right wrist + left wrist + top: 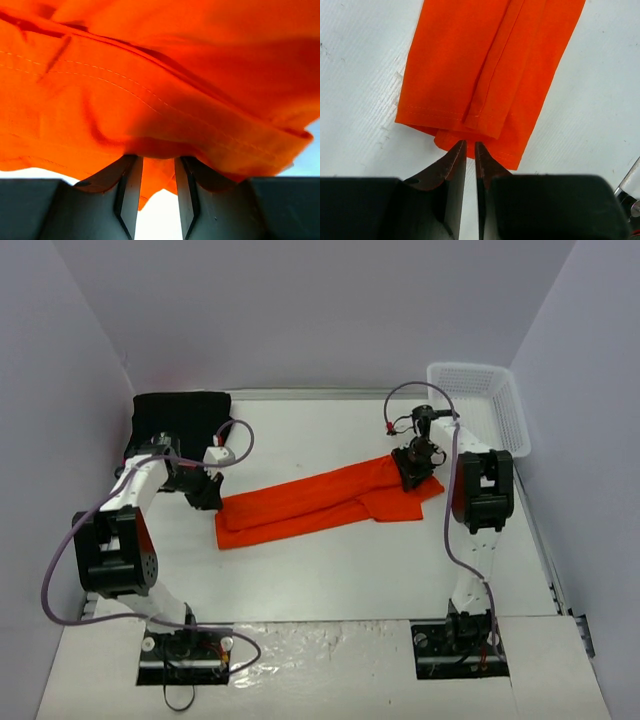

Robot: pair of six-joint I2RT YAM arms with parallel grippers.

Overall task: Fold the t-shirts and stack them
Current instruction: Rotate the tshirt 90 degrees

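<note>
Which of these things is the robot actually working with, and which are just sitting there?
Part of the job:
- orange shirt, stretched out across the table
- left gripper and right gripper, one at each end of the orange shirt

Just lying about:
- black shirt, folded in the far left corner
- white basket in the far right corner, seemingly unused

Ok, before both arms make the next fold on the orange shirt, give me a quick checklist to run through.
1. The right claw grips the orange t-shirt: not yet, cloth is bunched between its open fingers.
2. The left claw grips the hem: no, tips nearly shut above the edge.
3. The shirt is folded lengthwise into a strip: ok.
4. The black t-shirt lies folded, apart from the strip: ok.
5. Bare table beside the strip for folding: ok.
</note>
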